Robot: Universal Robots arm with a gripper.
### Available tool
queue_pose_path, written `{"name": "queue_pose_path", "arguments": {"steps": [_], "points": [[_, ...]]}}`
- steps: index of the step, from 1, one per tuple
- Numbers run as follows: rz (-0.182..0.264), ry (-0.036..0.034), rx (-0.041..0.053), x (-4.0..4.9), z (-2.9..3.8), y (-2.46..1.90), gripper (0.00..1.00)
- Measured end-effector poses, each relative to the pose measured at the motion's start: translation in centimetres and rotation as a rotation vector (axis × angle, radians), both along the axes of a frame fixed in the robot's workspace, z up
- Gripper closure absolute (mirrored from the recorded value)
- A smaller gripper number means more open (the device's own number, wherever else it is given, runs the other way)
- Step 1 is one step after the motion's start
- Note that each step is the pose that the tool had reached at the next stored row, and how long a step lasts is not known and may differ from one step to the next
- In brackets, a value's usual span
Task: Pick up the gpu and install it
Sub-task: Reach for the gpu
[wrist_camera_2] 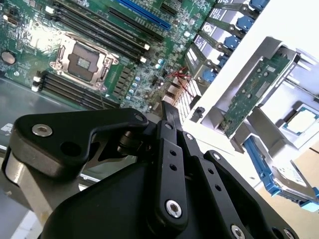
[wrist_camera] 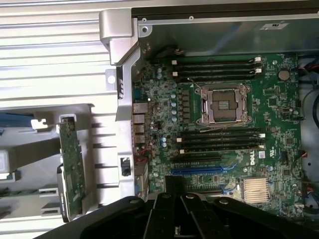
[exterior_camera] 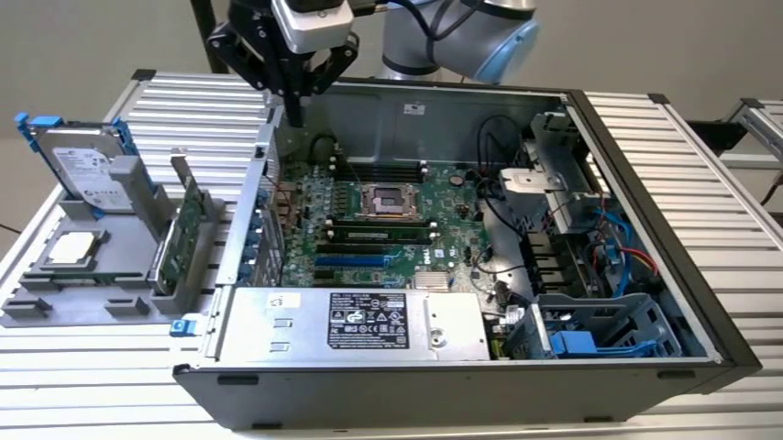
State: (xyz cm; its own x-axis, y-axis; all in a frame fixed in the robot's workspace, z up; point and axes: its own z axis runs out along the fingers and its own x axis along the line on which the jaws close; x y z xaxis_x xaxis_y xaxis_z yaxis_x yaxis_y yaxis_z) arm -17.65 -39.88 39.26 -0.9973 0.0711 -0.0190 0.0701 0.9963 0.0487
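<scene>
The tool (exterior_camera: 293, 112) hangs above the far end of the computer case's (exterior_camera: 428, 394) port-side wall, its fingers pressed together on nothing. The gpu (exterior_camera: 181, 234) stands on edge in a grey holder (exterior_camera: 73, 307) on the table (exterior_camera: 661, 156), just outside that same wall. It is well apart from the tool, further along the wall toward the case's power-supply end. Its long axis runs parallel to the wall. In the first wrist view the gpu (wrist_camera: 72, 164) shows its green component face. Its lower edge is sunk in the holder, and its cooler and bracket are hard to make out.
</scene>
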Motion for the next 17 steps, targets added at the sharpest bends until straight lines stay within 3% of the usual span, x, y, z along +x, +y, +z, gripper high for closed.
{"name": "queue_pose_path", "arguments": {"steps": [17], "points": [[0.0, 0.0, 0.0, -0.91, 0.0, 0.0, 1.0]]}}
